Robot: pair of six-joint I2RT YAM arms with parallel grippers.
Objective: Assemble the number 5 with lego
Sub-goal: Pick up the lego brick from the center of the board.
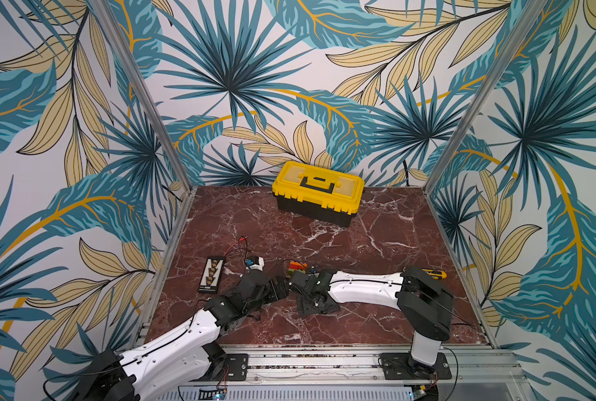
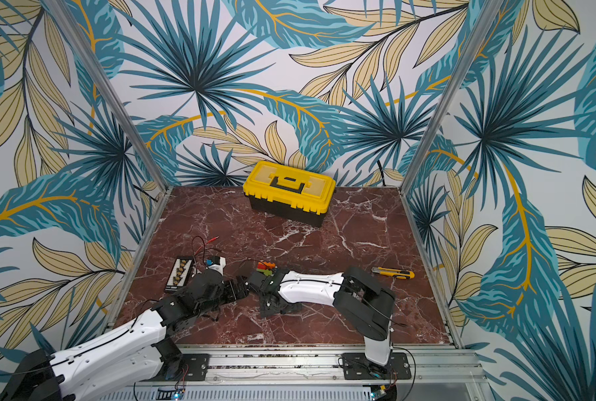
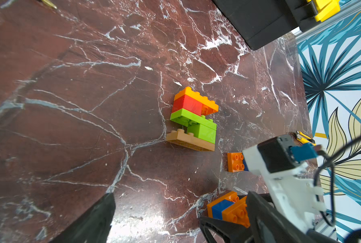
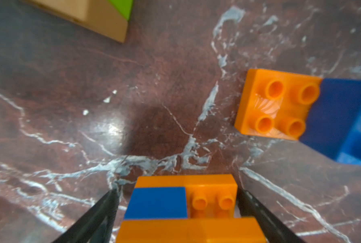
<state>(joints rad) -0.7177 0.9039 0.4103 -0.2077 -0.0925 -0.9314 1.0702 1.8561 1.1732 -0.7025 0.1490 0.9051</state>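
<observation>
Five lego bricks sit locked together on the red marble table (image 1: 376, 243), watched from my remote station. This five-brick figure (image 3: 193, 118) lies on its side and runs orange bar, red block, lime green bar, lime green block, tan bar; its outline reads as a 5. In both top views it is a small coloured patch just beyond the two wrists, which meet nose to nose near the front centre of the table.

Just beside the figure's tan end, my right gripper (image 4: 177, 193) straddles an orange-blue-orange piece (image 4: 196, 229); its jaws are spread to either side, and a sliver of marble shows between one jaw and the blue brick. I cannot tell whether the other jaw touches the orange side.

An orange-and-blue pair (image 4: 280, 103) rests on the marble near that piece, apart from it and from the figure; the right wrist camera half hides it in my left wrist view.

My left gripper (image 3: 180, 193) faces the figure with its jaws spread wide, gripping nothing I can see.

A yellow-and-black toolbox (image 1: 317, 189) stands closed against the back wall; a yellow utility knife (image 2: 393, 273) lies beyond the right arm's elbow. A black connector board (image 1: 213, 274) and red-and-black leads (image 1: 237, 243) lie along the table's left side.
</observation>
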